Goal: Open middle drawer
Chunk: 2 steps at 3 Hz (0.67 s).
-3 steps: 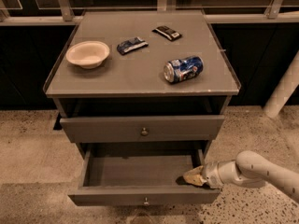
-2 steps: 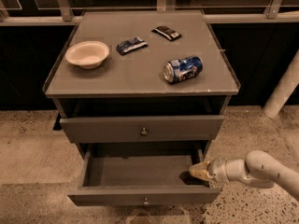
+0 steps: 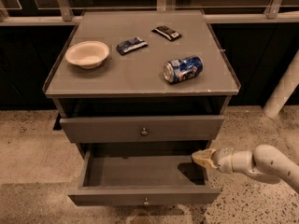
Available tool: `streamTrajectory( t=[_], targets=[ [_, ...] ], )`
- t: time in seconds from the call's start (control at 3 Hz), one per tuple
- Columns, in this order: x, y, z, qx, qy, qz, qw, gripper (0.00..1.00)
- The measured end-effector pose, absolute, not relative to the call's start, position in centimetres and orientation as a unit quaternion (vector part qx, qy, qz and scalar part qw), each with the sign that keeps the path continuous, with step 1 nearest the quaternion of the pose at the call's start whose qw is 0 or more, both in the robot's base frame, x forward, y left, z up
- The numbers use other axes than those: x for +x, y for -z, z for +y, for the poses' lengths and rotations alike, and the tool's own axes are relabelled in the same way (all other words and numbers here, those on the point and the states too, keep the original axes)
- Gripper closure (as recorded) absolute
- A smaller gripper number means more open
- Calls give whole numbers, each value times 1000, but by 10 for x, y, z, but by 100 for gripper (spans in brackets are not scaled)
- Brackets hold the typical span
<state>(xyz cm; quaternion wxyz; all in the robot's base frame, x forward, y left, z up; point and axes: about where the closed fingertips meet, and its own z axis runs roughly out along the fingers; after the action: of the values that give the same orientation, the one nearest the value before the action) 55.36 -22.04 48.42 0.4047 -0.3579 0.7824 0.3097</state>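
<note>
The middle drawer (image 3: 140,196) of the grey cabinet is pulled out, and its plain grey interior (image 3: 140,171) shows, with nothing in it. Its small round knob (image 3: 146,201) is on the flat front near the bottom of the view. The top drawer (image 3: 140,128) above it is closed, with its knob (image 3: 144,131) at the centre. The lowest drawer is out of view. My gripper (image 3: 203,157), tan-tipped on a white arm (image 3: 261,164) that comes in from the right, hovers over the right rear corner of the open drawer, away from the knob.
On the cabinet top (image 3: 140,73) lie a white bowl (image 3: 87,54), a blue can on its side (image 3: 183,69), a blue wrapper (image 3: 131,45) and a dark snack bar (image 3: 167,32). A white pole (image 3: 282,90) stands at the right. The speckled floor (image 3: 28,153) surrounds the cabinet.
My gripper has risen and drawn back to the right, from low inside the drawer's right front to above its right rear corner. The drawer has not moved.
</note>
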Motion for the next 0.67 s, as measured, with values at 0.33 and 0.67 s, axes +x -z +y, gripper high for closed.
streamTrajectory(
  t=[0.33, 0.67],
  targets=[
    [554, -484, -220, -358, -310, 783, 404, 58],
    [554, -484, -220, -358, -310, 783, 404, 35]
  ],
)
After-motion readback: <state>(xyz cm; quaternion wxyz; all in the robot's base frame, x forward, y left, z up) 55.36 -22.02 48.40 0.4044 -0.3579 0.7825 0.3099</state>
